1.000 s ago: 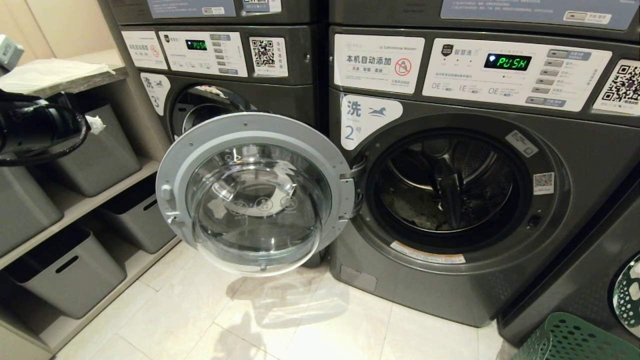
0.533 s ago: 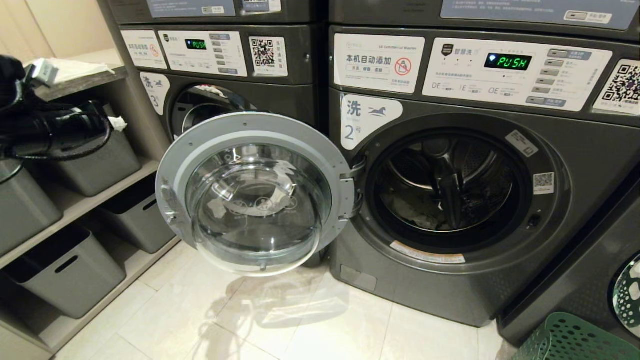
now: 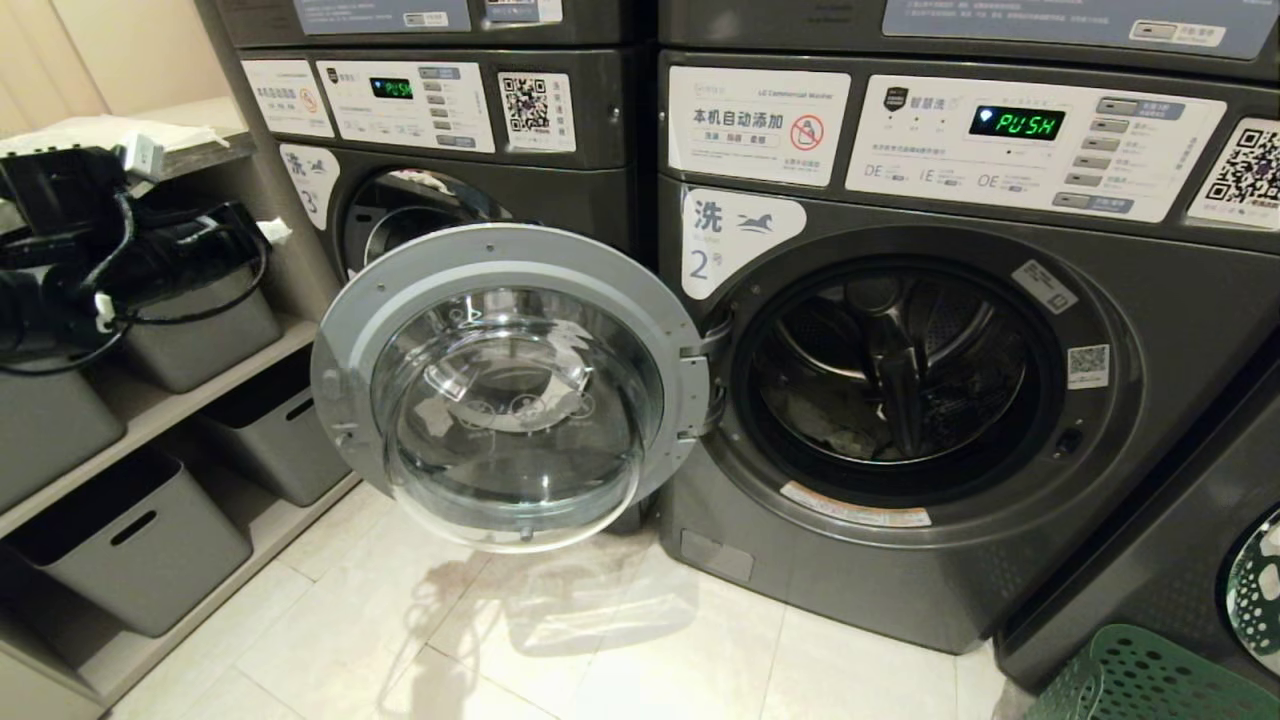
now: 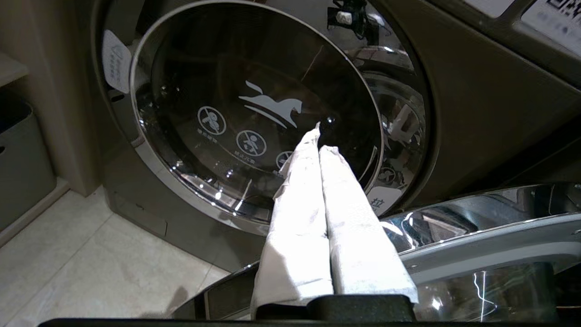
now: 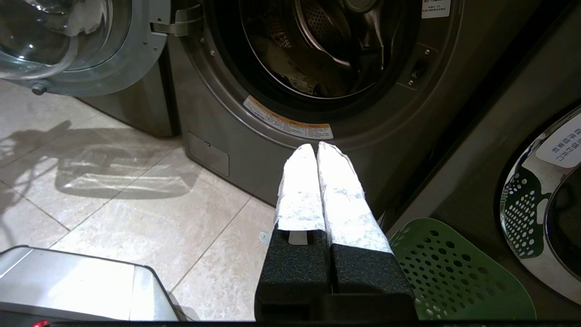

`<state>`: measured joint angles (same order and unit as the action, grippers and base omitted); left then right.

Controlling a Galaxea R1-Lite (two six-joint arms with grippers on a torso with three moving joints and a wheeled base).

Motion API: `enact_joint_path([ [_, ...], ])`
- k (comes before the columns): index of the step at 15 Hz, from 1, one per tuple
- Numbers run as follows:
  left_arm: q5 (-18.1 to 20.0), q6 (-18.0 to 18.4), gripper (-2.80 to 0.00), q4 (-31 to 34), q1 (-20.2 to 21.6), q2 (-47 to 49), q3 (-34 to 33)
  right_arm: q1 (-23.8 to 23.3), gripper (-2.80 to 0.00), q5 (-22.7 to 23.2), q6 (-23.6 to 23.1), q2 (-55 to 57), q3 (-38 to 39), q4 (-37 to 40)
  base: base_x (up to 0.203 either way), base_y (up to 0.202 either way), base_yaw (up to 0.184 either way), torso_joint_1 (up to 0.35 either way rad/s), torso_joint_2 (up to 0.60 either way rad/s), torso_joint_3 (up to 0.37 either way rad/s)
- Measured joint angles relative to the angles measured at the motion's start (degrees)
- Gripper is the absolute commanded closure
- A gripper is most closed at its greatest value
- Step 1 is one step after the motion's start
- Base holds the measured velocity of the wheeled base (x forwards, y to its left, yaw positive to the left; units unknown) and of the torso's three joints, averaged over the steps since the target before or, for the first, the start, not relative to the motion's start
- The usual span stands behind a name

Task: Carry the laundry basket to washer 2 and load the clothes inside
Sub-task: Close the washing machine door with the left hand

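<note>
Dark grey front-loading washer 2 [image 3: 900, 400] open, round glass door [image 3: 510, 390] swung left. Left gripper [image 4: 320, 136] and right gripper [image 5: 316, 147] both pressed together, empty. Green perforated plastic laundry basket [image 5: 449, 277] beside right gripper.

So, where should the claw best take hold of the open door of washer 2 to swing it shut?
Probably the free edge of the door, opposite the hinge, approached from the left. The grey ring there is the part farthest from the hinge; the bulging glass offers no hold.

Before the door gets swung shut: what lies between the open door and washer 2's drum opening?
Only the hinge joins the open door to the drum opening; the head view shows nothing else there.
</note>
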<state>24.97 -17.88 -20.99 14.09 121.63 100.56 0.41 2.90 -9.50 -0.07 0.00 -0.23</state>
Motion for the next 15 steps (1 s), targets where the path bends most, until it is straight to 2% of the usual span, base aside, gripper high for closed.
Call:
enact_joint_path([
  [4,-0.02,0.17,0.0,-0.33,-2.69,3.17,0.71,0.0,0.0,-0.01,0.0,0.0,-0.02,0.0,0.0,0.0,0.0,0.0,0.0,0.0],
  [6,-0.05,1.55,0.0,-0.34,-3.72,4.42,1.09,0.0,0.0,0.01,-0.01,0.0,-0.02,-0.01,0.0,0.0,0.0,0.0,0.0,0.0],
  [8,-0.13,2.62,0.0,-0.34,-3.79,5.46,1.75,0.0,0.0,-0.01,0.0,0.0,-0.02,-0.01,0.0,0.0,0.0,0.0,0.0,0.0],
  [15,0.55,2.07,0.0,0.19,-3.77,10.25,9.23,0.0,0.0,-0.01,-0.01,0.0,0.0,-0.01,0.0,0.0,0.0,0.0,0.0,0.0],
])
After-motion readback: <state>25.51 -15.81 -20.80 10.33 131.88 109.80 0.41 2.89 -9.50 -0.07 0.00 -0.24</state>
